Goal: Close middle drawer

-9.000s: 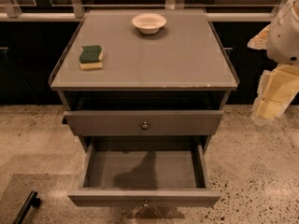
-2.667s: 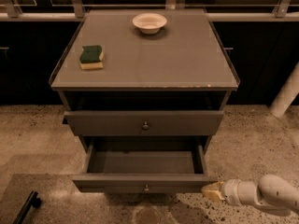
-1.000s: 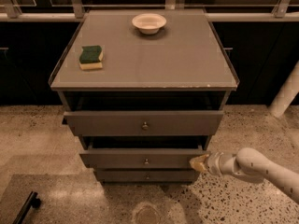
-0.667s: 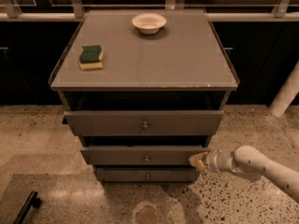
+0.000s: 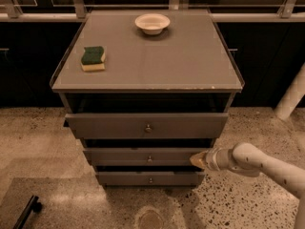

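Observation:
The grey cabinet [image 5: 147,56] has three drawers. The middle drawer [image 5: 143,156], a low grey front with a small round metal knob [image 5: 149,159], sits pushed almost fully in, only slightly proud of the cabinet. My gripper [image 5: 197,160] comes in from the right on a white arm and its tip touches the right end of the middle drawer's front. The top drawer [image 5: 147,125] stands out a little, with a dark gap above it. The bottom drawer [image 5: 150,178] is nearly in.
A white bowl [image 5: 152,23] and a green-and-yellow sponge [image 5: 93,58] lie on the cabinet top. Speckled floor lies around the cabinet. A dark bar [image 5: 26,211] lies at the lower left. Dark cabinets run along the back. A white post [image 5: 291,99] stands at the right.
The middle drawer went from wide open to almost shut, pushed in by my gripper at its right end. In the last second it slid in a little further.

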Controlling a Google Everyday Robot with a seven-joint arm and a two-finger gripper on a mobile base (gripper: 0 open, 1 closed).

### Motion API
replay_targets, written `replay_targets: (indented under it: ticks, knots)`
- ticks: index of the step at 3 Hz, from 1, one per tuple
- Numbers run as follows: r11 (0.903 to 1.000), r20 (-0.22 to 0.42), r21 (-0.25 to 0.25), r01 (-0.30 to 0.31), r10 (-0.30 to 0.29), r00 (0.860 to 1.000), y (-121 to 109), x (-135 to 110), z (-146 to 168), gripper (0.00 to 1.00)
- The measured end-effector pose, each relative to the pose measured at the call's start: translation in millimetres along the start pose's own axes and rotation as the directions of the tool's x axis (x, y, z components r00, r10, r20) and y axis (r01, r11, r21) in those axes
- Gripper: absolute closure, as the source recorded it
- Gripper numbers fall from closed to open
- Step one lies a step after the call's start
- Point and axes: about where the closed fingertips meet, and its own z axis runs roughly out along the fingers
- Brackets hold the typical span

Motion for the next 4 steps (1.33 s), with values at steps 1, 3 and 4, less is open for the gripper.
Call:
replay_targets:
  ticks: [1, 3, 4]
  knots:
    - [0.9999, -0.008, 0.01, 0.009, -0.009, 1.0, 0.3, -1.9, -0.1, 1.0]
    - [0.9976, -0.097, -0.05, -0.047, 0.042, 0.994, 14.5, 36.9, -44.4, 1.0]
    - [0.9938, -0.167, -0.002, -0.111, 0.109, 0.98, 36.7, 72.3, -113.2, 0.81]
